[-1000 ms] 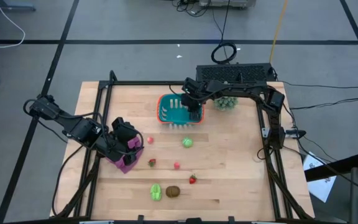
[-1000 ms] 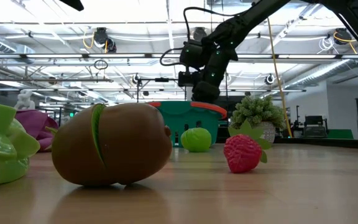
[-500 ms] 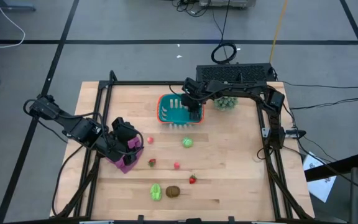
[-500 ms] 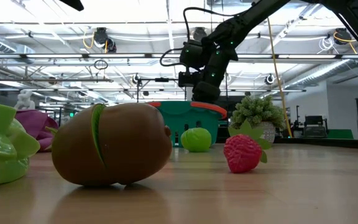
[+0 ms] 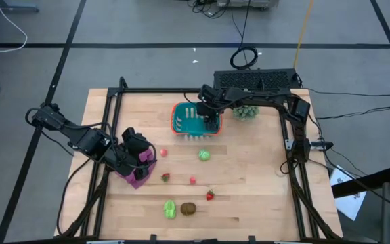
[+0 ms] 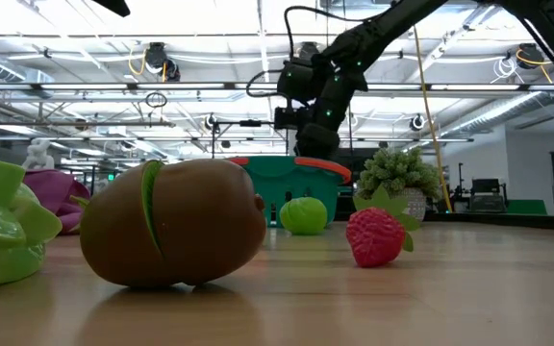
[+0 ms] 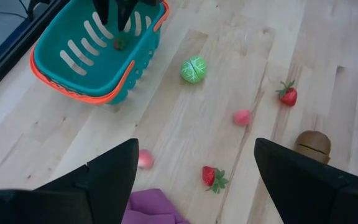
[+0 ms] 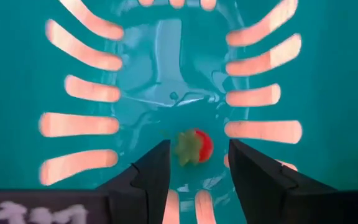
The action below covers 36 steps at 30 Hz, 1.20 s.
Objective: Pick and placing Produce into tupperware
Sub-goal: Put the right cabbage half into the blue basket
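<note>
While the right hand (image 8: 194,163) hangs spread over the basket (image 5: 181,120), a strawberry (image 8: 193,147) lies directly below its fingers. Remaining produce lies nearer the spread left hand (image 5: 135,154).

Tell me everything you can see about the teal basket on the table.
The teal plastic basket is a rounded rectangle with long slots cut through its walls and floor and an orange-red band under its rim. It stands upright on the wooden table, on the far side beside a spiky pale-green plant. A small red strawberry with a green cap lies on its floor. The right gripper hangs inside it, jaws parted around the berry without touching.
</note>
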{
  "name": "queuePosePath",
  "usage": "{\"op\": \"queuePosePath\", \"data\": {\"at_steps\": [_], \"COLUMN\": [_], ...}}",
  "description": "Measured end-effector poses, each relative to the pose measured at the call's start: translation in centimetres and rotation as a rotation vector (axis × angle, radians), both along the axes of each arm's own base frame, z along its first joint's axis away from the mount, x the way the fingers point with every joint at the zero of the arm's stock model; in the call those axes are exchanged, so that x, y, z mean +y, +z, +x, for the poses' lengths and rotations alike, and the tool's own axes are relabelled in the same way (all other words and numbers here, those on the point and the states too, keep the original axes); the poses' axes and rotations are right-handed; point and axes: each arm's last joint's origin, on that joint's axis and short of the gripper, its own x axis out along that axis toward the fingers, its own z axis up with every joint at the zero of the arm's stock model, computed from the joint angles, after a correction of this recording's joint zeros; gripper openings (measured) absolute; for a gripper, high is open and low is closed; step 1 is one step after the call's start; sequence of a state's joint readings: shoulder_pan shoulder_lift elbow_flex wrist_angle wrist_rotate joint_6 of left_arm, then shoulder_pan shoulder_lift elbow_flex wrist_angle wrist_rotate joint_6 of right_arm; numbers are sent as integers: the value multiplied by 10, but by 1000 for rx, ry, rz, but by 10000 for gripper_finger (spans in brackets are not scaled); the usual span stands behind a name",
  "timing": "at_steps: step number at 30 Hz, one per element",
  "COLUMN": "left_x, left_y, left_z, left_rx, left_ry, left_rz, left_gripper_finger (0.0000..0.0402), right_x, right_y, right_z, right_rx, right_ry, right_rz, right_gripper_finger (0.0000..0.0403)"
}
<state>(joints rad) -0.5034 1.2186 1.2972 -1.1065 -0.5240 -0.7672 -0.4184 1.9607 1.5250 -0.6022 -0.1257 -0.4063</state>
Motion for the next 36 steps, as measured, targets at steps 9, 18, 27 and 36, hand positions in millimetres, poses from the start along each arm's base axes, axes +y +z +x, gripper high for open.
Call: {"op": "queuePosePath", "data": {"at_steps": [9,18,27,36], "left_x": [0,0,0,0], "left_y": [0,0,0,0], "left_z": [0,0,0,1], "left_rx": [-1,-2,-4,-6], "left_ry": [0,3,5,14], "left_rz": [6,8,6,-9], "left_gripper_finger": [324,324,324,324], "right_x": [31,125,203,203], "right_y": [49,85,63,23], "right_z": [-4,-14,-9,8], "right_rx": [-99,-104,7,109], "right_ry": [54,181,321,331], "right_rz": [-116,10,109,104], "right_gripper_finger": [153,153,153,153]}}
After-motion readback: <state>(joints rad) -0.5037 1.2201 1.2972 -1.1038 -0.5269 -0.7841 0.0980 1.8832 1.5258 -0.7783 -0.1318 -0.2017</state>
